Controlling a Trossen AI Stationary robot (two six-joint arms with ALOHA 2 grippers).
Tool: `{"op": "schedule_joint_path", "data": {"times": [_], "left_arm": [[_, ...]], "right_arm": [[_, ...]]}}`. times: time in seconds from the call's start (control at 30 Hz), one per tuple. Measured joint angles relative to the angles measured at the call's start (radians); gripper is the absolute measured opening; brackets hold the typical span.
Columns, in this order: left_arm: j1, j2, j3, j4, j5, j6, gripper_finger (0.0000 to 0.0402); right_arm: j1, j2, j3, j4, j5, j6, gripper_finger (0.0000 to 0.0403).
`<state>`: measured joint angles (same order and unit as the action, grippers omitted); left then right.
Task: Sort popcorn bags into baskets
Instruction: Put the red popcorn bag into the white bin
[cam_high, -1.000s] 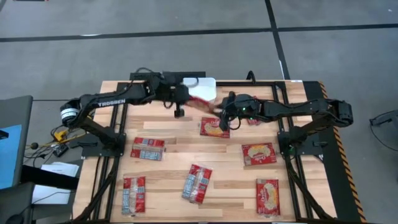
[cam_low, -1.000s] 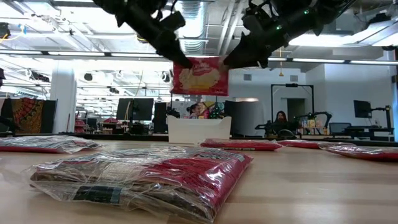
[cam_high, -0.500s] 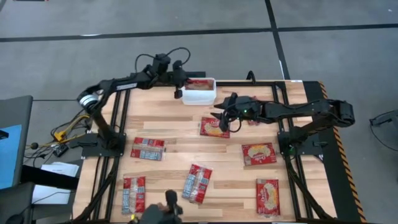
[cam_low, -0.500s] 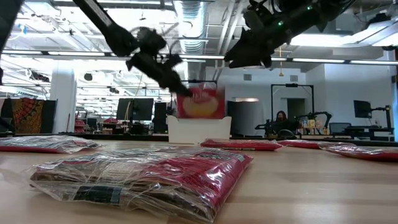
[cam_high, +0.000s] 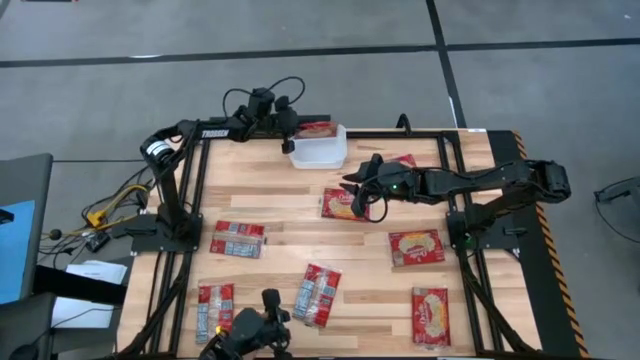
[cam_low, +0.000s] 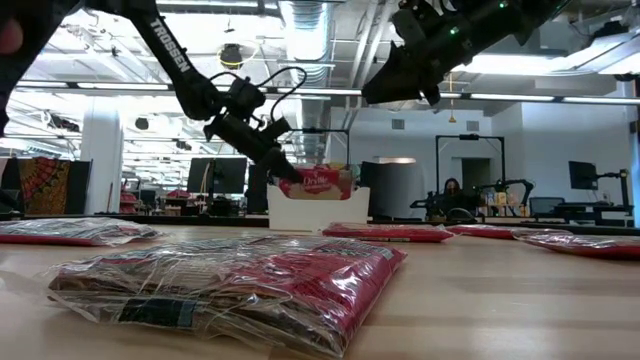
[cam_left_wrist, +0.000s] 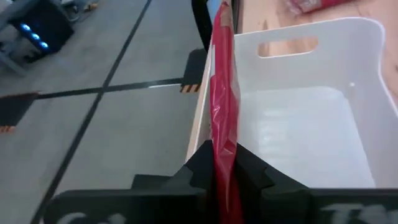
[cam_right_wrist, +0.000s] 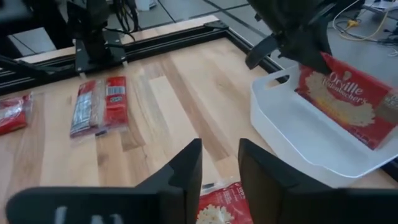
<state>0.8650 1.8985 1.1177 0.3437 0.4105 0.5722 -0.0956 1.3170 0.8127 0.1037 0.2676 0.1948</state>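
Observation:
Several red popcorn bags lie flat on the wooden table, among them one (cam_high: 343, 205) under my right arm and others (cam_high: 415, 247) (cam_high: 238, 239) nearer the front. The white basket (cam_high: 318, 150) stands at the table's far edge. My left gripper (cam_high: 290, 130) is over the basket's far-left side, shut on one more bag (cam_high: 315, 128), which shows in the low view (cam_low: 318, 182) just above the basket's rim (cam_low: 318, 208). My right gripper (cam_high: 358, 190) hovers open above the table to the basket's right, holding nothing. My left gripper pinches the bag between its two fingers at one end (cam_left_wrist: 221, 140), near a corner (cam_right_wrist: 306, 61). The fingers slant down from the table's left. The bag is off the table and tilted, with its free end (cam_right_wrist: 367, 124) over the basket's far side.
One bag (cam_high: 400, 160) lies partly under my right arm. More bags sit near the front edge (cam_high: 431, 315) (cam_high: 318, 293) (cam_high: 215, 310). A dark device (cam_high: 262, 328) shows at the near edge. Bare wood lies between the basket and the middle bags.
My left gripper has swung from the table's middle toward the far edge and down, carrying the bag from between the two grippers to just over the basket. My right gripper, which stood at the bag's other edge, now stands apart from it and has kept its place.

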Motion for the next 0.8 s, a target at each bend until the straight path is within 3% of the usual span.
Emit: {"op": "schedule_joint_path", "data": {"times": [0.37,0.6,0.8], "left_arm": [[-0.004,0.003,0.0,-0.019,-0.024,-0.09,0.002],[-0.004,0.003,0.0,-0.018,-0.04,-0.135,0.0067],[-0.004,0.003,0.0,-0.019,-0.115,-0.133,0.0112]], "right_arm": [[0.0,0.0,0.0,0.003,-0.002,0.0,0.0101],[0.0,0.0,0.0,0.002,-0.003,0.0,0.0102],[0.0,0.0,0.0,0.001,-0.004,0.0,0.0102]]}}
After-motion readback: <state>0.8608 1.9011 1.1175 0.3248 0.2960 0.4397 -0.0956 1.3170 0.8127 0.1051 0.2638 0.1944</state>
